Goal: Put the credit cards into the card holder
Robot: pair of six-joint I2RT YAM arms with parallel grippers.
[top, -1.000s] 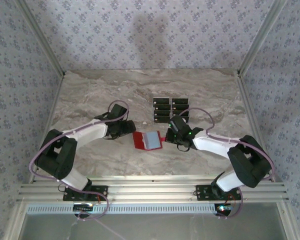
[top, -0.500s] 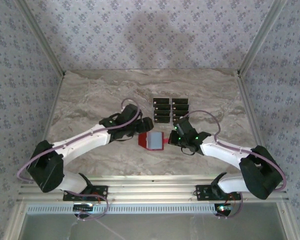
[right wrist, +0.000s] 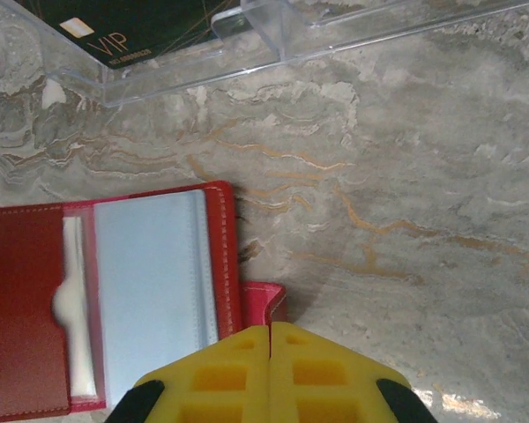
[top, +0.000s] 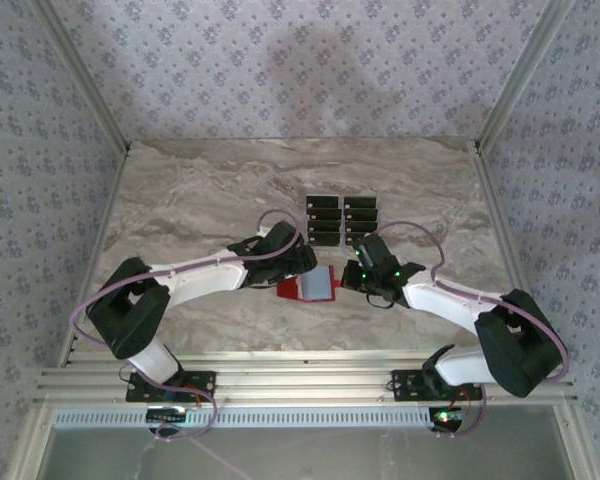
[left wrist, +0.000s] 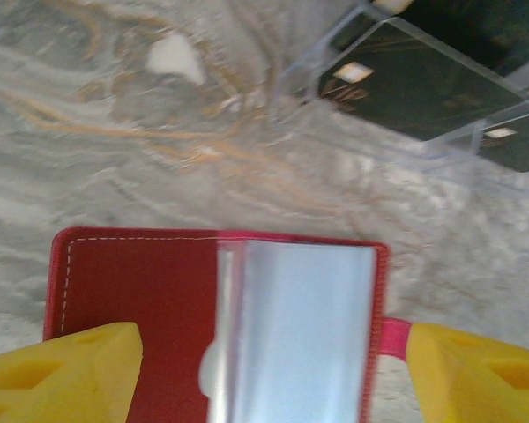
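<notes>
Now: card holder lies open mid-frame on the worktop. Left gripper has its fingers apart, straddling it. Right gripper is closed tight at the snap tab. Credit cards sit just above, upper centre. Risk: tab slips free, holder skids or folds shut.

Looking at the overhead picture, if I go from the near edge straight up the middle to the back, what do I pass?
Metal rail → red card holder → rows of black credit cards → patterned back wall.
</notes>
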